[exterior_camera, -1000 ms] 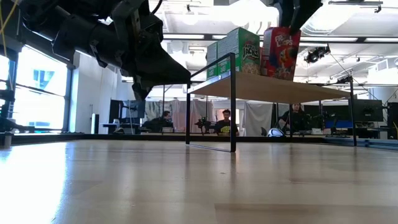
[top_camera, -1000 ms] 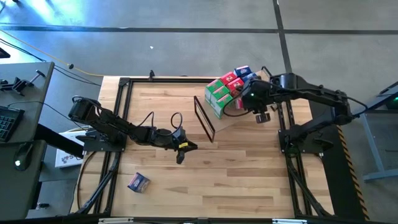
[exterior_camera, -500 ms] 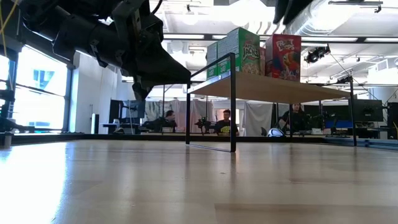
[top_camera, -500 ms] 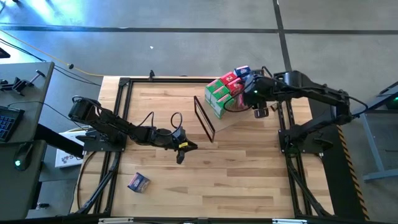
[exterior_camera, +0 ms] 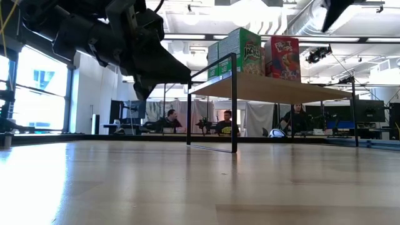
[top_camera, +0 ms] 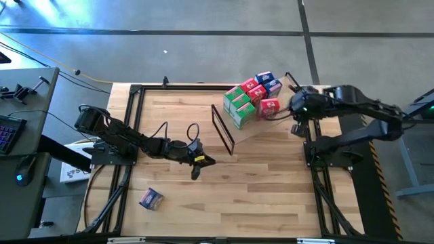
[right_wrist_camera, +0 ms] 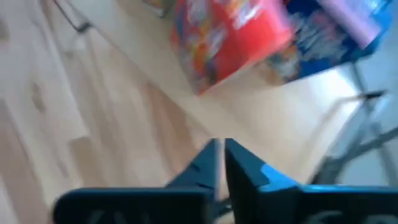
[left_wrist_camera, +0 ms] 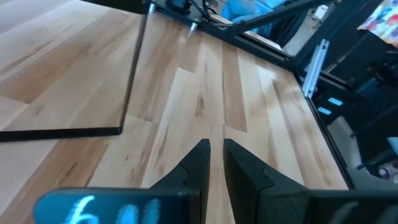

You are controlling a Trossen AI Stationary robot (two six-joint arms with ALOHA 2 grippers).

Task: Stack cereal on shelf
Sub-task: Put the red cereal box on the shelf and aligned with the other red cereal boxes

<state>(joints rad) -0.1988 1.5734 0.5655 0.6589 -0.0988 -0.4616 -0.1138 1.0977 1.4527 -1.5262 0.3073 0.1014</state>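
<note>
Cereal: one blue box [top_camera: 150,198] is lying loose on the surface, well apart from the shelf [top_camera: 266,120], nearer the left tool [top_camera: 198,165], pinched empty; right tool [top_camera: 296,128], closed empty, is hovering beside the shelf.

A wooden table [top_camera: 271,183] carries a tilted shelf [top_camera: 271,125] at its far right, where red, green and blue cereal boxes [top_camera: 251,98] cluster. One blue box [top_camera: 150,198] lies alone near the left front.
</note>
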